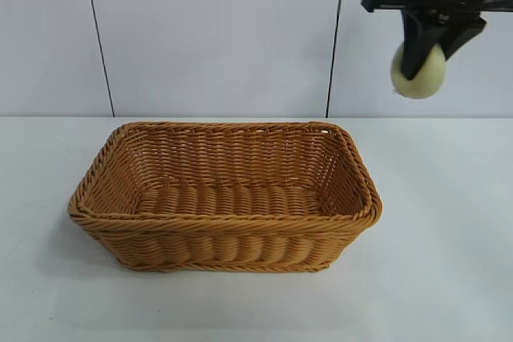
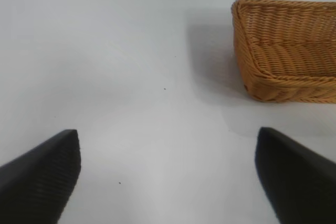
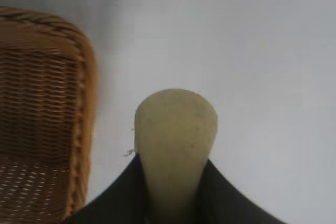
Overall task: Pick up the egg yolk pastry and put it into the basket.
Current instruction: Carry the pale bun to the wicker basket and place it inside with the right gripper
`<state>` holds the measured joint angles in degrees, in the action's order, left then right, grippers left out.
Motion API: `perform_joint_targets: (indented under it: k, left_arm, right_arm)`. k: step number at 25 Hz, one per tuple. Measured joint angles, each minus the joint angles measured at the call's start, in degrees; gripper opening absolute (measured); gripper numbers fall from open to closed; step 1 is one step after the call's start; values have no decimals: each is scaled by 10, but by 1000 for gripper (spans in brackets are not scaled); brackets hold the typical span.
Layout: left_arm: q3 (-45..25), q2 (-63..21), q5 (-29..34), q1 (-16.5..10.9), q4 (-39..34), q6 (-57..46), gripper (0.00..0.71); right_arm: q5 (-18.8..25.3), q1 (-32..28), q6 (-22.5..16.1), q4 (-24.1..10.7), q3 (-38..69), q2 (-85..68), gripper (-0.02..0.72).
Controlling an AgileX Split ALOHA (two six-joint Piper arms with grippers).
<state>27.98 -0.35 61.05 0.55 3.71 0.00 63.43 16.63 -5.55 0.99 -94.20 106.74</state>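
The orange-brown wicker basket (image 1: 224, 198) stands empty in the middle of the white table; it also shows in the left wrist view (image 2: 286, 51) and the right wrist view (image 3: 44, 114). My right gripper (image 1: 425, 58) is high at the upper right, beyond the basket's right end, shut on the pale yellow egg yolk pastry (image 1: 418, 74), which shows squeezed between the black fingers in the right wrist view (image 3: 176, 135). My left gripper (image 2: 168, 177) is open and empty above bare table, apart from the basket.
The white table (image 1: 449, 262) has bare surface on all sides of the basket. A white panelled wall (image 1: 216, 30) with dark seams stands behind it.
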Motion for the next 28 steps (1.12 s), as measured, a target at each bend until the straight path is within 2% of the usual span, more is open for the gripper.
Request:
perform_joint_targets:
  k: [6,13,23,28]
  left_arm:
    - [0,0,0,0,0,0,695]
    - [0,0,0,0,0,0,696]
    - [0,0,0,0,0,0,696]
    - [0,0,0,0,0,0,696]
  right_arm:
    - [-2,107,-10,5,-1,-1,118]
    - [-42,193,-26,6,-1,14,118]
    - [-132,219,-45,6,-1,144,118]
    - [-141,219,-46,6,-1,193,118]
